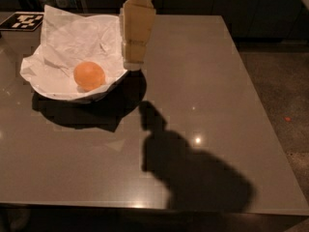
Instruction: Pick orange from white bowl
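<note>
The orange (89,75) lies in the white bowl (48,88), which is lined with crumpled white paper whose corners stick up past the rim. The bowl stands at the back left of the brown table (193,81). My gripper (132,63) hangs from above, cream-coloured, its tip just over the bowl's right rim, to the right of the orange and apart from it. It holds nothing that I can see.
A black-and-white marker tag (21,21) lies at the table's back left corner. The arm's shadow (188,168) falls across the table's front middle. The floor (280,81) lies to the right of the table's edge.
</note>
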